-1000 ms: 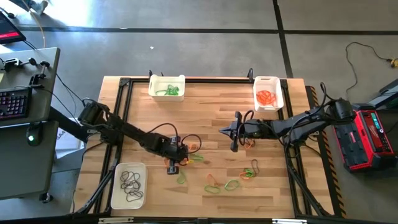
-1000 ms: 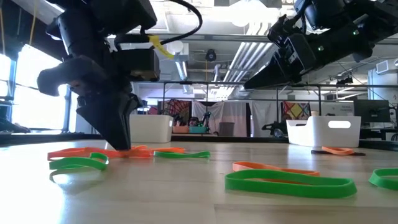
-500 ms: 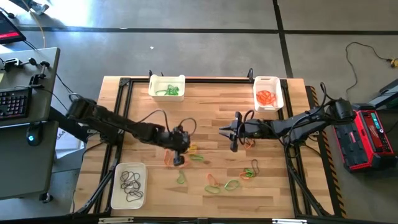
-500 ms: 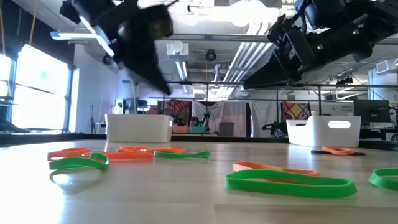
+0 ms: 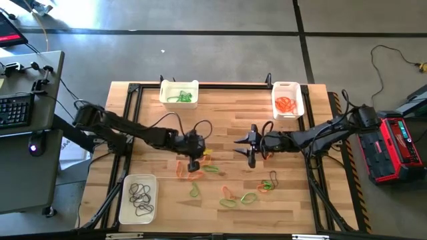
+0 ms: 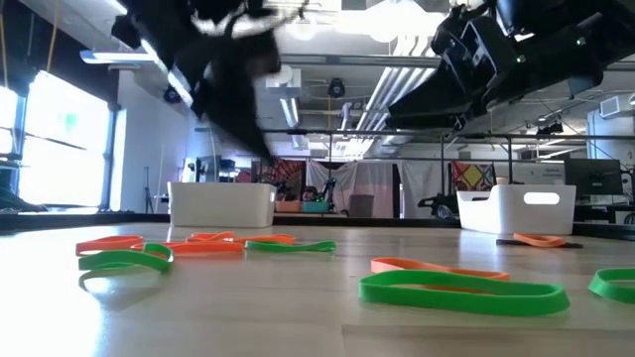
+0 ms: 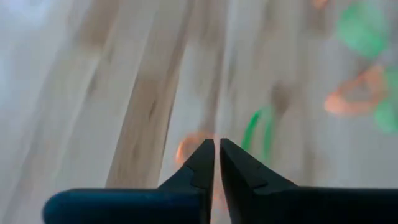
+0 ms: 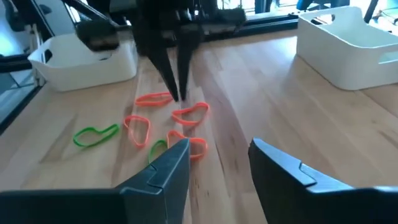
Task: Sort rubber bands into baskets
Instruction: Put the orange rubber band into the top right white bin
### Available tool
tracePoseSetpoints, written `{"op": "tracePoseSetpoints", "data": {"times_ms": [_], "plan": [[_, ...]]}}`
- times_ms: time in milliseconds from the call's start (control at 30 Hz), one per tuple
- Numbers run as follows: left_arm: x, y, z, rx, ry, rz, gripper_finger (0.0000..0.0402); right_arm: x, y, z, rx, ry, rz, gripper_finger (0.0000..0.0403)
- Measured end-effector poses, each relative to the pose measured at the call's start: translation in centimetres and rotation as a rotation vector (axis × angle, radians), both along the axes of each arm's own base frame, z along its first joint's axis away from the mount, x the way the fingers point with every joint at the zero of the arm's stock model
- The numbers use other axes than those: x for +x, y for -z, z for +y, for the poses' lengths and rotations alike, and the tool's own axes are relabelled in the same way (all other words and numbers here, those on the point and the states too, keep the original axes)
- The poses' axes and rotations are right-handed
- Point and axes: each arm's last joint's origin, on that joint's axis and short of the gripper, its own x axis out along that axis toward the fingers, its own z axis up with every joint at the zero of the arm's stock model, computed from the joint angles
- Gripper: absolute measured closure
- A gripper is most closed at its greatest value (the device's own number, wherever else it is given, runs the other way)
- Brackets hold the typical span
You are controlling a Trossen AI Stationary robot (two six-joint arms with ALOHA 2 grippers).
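Note:
Loose rubber bands lie flat on the wooden table: orange [image 5: 181, 170], green [image 5: 212, 169], more green [image 5: 249, 197] and orange [image 5: 267, 185] nearer the front. My left gripper [image 5: 193, 165] hangs shut above the orange and green bands at mid-table, its tips [image 7: 216, 146] together with nothing seen between them. My right gripper [image 5: 251, 145] stands open to its right, level above the table, fingers [image 8: 168, 165] wide apart and empty. Three white baskets: far left [image 5: 179, 93] with green bands, far right [image 5: 287, 100] with orange, near left [image 5: 138, 199] with dark ones.
A black metal frame [image 5: 130, 127] runs around the table's edges. The two grippers face each other closely at mid-table; in the right wrist view my left gripper [image 8: 176, 93] hangs just ahead, over orange bands [image 8: 189, 112]. A dark band [image 5: 273, 177] lies among the front-right bands.
My left gripper has risen off the table, where its tips stood beside an orange band, and has gone a little toward the far edge and the right, staying shut. The bands lie on the table as before.

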Motion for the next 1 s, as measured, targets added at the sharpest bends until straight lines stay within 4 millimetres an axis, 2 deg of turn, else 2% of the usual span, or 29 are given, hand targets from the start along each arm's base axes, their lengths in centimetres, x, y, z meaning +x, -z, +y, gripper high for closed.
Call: {"op": "tracePoseSetpoints", "data": {"times_ms": [133, 300, 467, 600, 733, 900, 1000], "plan": [[0.4, 2.6, 0.2, -0.014, -0.070, 0.102, 0.0348, 0.0, 0.1, 0.0, -0.002, 0.006, 0.000, 0.0247], [1.2, 5.0, 0.5, -0.049, -0.136, 0.140, 0.0305, 0.0, 0.0, 0.0, -0.006, 0.021, -0.002, 0.0247], [1.7, 6.1, 0.8, -0.125, -0.160, 0.148, 0.0276, 0.0, 0.0, 0.0, -0.005, 0.021, -0.002, 0.0247], [1.8, 6.4, 0.9, -0.152, -0.173, 0.157, 0.0271, 0.0, 0.0, 0.0, -0.005, 0.021, -0.002, 0.0247], [1.8, 6.4, 0.9, -0.118, -0.176, 0.156, 0.0290, 0.0, 0.0, 0.0, -0.007, 0.021, -0.002, 0.0247], [1.8, 6.4, 1.1, -0.025, -0.122, 0.163, 0.0379, 0.0, 0.0, 0.0, -0.005, 0.021, -0.002, 0.0247], [2.1, 6.2, 1.1, 0.017, -0.108, 0.154, 0.0393, 0.0, 0.0, 0.0, -0.005, 0.021, -0.002, 0.0247]]}}
